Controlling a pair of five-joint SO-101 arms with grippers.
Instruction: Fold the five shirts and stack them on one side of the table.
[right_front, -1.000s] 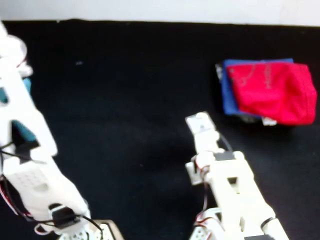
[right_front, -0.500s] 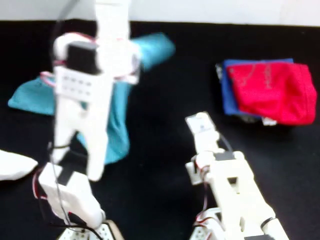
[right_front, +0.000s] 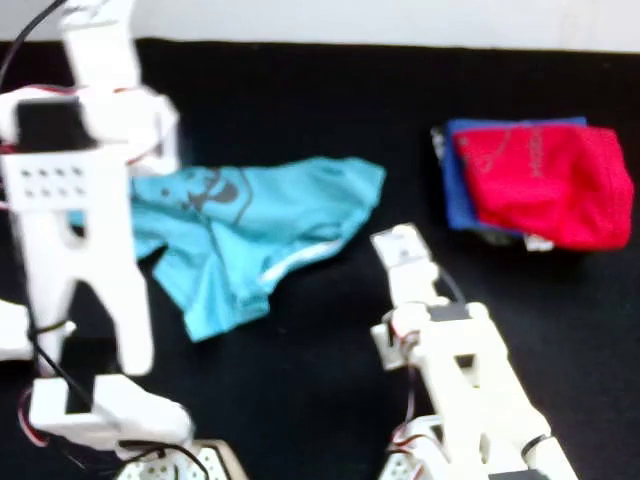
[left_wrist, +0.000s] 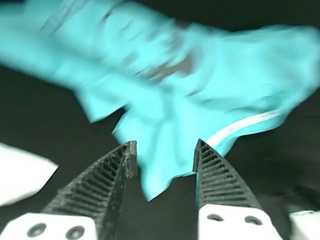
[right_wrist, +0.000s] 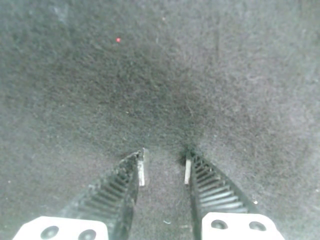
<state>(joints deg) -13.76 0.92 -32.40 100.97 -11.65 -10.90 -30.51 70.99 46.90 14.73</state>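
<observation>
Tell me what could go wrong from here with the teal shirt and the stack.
1. The teal shirt lies crumpled on the black table. The open left gripper hangs over bunched cloth and might pinch several layers at once, which would spoil the fold.
2. The red shirt sits askew on the blue shirt and reaches past its edge, so another shirt laid on top could slide off.

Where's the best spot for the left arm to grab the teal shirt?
On the teal shirt, probably the loose flap jutting toward the arms, taken from above: it lies flat, clear of the bunched middle, and the open left gripper hangs over it.
</observation>
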